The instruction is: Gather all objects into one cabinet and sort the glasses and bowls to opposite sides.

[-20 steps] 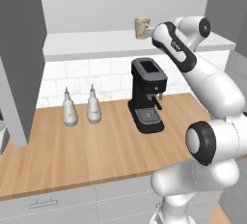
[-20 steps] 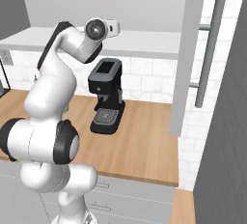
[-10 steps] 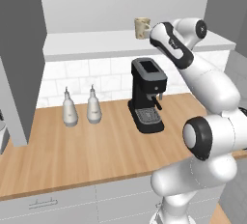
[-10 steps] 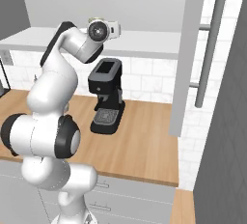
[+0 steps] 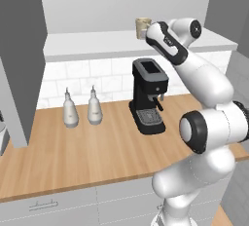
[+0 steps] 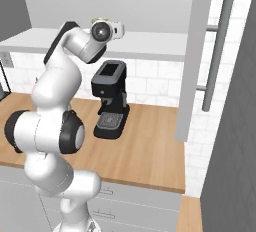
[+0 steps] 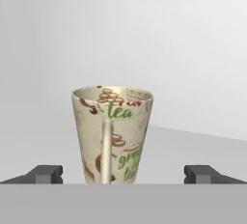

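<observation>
A cream mug (image 7: 112, 131) printed with green "tea" lettering stands upright on the white shelf (image 5: 97, 42) of the open wall cabinet, its handle turned toward the hand. In the left base view the same mug (image 5: 142, 27) sits near the shelf's middle. My gripper (image 7: 124, 174) is open and level with the mug's lower half. One fingertip (image 7: 46, 173) is left of the mug and the other is right of it, both apart from it. From the left base view the gripper (image 5: 149, 29) is right up against the mug.
A black coffee machine (image 5: 148, 96) stands on the wooden counter (image 5: 73, 157) under the shelf, with two white bottles (image 5: 70, 113) to its left. A grey cabinet door (image 5: 22, 59) hangs open at the left. Another door with a long bar handle (image 6: 215, 56) stands at the right.
The hand has crept a little further along the shelf toward the cream mug. The jaws have stayed wide and the mug has not moved.
</observation>
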Controlling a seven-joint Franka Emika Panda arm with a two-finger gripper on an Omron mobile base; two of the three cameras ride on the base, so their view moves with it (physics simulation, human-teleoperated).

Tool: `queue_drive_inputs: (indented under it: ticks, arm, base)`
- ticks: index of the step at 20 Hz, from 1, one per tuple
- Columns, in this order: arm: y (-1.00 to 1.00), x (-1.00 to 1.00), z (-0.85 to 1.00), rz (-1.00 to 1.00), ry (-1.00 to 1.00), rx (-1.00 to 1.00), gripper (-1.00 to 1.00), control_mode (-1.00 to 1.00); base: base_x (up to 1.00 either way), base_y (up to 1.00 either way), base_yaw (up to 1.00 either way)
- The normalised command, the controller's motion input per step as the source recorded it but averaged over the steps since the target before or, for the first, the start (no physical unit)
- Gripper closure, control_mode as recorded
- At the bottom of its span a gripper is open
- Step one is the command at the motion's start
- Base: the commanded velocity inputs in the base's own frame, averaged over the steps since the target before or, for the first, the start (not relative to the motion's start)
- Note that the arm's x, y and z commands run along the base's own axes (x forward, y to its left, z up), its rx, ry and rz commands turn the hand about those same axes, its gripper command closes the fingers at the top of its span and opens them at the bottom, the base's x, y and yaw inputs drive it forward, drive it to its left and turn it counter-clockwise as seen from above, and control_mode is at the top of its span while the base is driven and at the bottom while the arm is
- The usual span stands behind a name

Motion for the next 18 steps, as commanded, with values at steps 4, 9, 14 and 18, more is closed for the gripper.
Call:
queue_drive_inputs:
  ticks: [4,9,14,18]
  arm:
    - [0.01,0.09,-0.01,0.00,0.00,0.00,-1.00,-1.00]
    - [0.06,0.00,0.00,0.00,0.00,0.00,-1.00,-1.00]
    - [0.09,0.01,0.00,0.00,0.00,0.00,-1.00,-1.00]
    - [0.06,0.00,-0.06,0.00,0.00,0.00,1.00,-1.00]
  base:
    - [0.00,0.00,0.00]
    - [0.00,0.00,0.00]
    - [0.00,0.00,0.00]
    - [0.00,0.00,0.00]
